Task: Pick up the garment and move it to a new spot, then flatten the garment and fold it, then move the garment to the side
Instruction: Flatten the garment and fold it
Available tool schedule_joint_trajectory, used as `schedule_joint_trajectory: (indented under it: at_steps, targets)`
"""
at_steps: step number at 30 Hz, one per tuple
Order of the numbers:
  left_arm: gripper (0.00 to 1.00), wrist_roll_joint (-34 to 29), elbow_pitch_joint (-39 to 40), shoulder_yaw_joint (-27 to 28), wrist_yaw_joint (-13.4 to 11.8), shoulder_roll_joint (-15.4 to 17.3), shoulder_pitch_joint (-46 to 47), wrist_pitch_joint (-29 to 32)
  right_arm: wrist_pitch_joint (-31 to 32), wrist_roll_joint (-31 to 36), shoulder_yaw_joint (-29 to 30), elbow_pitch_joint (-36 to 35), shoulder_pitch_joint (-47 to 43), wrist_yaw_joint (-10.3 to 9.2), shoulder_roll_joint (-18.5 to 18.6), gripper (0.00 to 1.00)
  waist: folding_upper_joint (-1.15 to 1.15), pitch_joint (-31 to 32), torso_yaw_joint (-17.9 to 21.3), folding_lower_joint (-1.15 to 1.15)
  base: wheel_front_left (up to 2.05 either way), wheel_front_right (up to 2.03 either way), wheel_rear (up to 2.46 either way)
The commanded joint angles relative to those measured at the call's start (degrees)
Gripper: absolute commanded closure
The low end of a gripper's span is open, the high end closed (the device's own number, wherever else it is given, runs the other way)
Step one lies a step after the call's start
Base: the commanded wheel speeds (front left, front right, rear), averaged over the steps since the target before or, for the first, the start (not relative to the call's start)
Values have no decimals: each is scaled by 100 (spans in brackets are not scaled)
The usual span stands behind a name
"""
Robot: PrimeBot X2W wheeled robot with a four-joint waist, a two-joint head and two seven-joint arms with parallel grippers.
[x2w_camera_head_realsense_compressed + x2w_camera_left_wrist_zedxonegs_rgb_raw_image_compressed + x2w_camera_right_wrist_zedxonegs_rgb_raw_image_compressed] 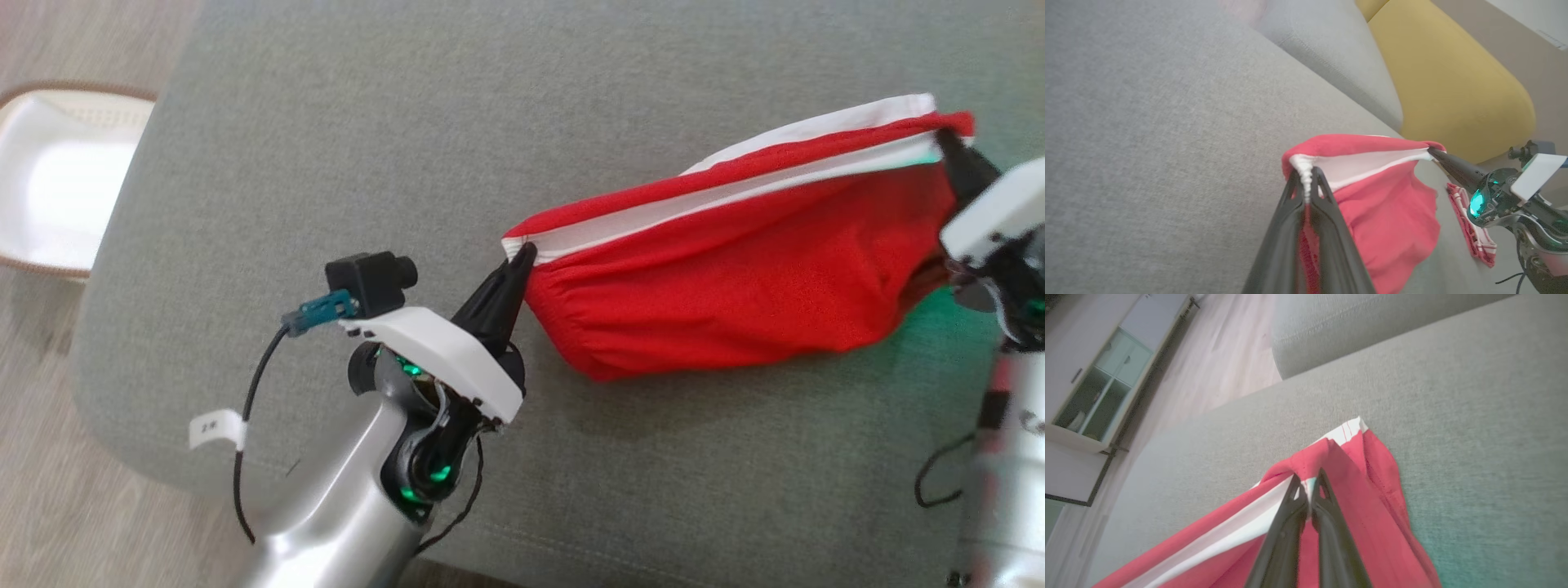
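Left end effector [525, 251] pinches the garment [735, 278]; cable tag [216, 429] writing too blurred.

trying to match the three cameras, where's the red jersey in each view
Head view: jersey right of centre, stretched between left tool and right tool.
Left wrist view: jersey lower centre, pinched by the left tool.
Right wrist view: jersey bottom centre, pinched by the right tool.
Shared landmark: grey sofa seat beneath it.
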State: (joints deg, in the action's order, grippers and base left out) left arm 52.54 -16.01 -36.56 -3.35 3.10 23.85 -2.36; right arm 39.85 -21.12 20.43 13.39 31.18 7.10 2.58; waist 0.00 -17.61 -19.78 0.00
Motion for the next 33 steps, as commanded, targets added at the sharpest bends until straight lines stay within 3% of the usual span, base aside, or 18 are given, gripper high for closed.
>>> schedule_joint_trajectory:
  at_steps: [1,8,14,15,16,17,18,19,20,25,29,33]
  targets:
    - [100,24,72,135,6,10,197,-45,1,113,-125,-105,233,39,30,100,0,-82,-72,0,0,0,0]
    - [100,337,-526,-293,181,-19,798,-343,-281,785,-78,608,932,39,30,100,0,-282,-118,0,0,0,0]
    - [98,712,-771,-795,81,-21,1172,-601,-482,1100,-2,974,1361,39,30,100,0,-393,-107,0,0,0,0]
    - [97,745,-840,-869,41,-21,1222,-616,-496,1150,-44,1032,1399,39,30,100,0,-401,-103,0,0,0,0]
    - [89,770,-907,-936,2,-21,1267,-625,-504,1189,-76,1089,1431,39,30,100,0,-411,-95,0,0,0,0]
    - [75,793,-961,-996,-26,-21,1315,-644,-533,1233,-116,1125,1466,39,30,81,0,-429,-83,0,0,0,0]
    - [56,825,-999,-1038,-40,-22,1359,-679,-563,1262,-166,1150,1494,39,30,16,0,-451,-69,0,0,0,0]
    - [11,862,-1045,-1069,-62,-22,1396,-707,-568,1267,-219,1176,1508,39,30,0,0,-466,-53,0,0,0,0]
    - [0,865,-1111,-1097,-109,-22,1437,-731,-610,1275,-292,1167,1515,39,44,0,0,-479,-34,0,0,0,0]
    - [0,666,-1337,-1126,-364,21,1501,-930,-729,1241,-896,906,1335,39,303,0,0,-477,92,0,0,0,0]
    - [0,57,-1158,-1078,-855,336,1323,-1206,-494,1051,-1719,311,901,39,837,0,0,-469,270,0,0,0,0]
    - [0,-606,-454,-869,-1261,513,835,-1259,-93,879,-2021,-162,453,39,1318,0,0,-476,343,0,0,0,0]
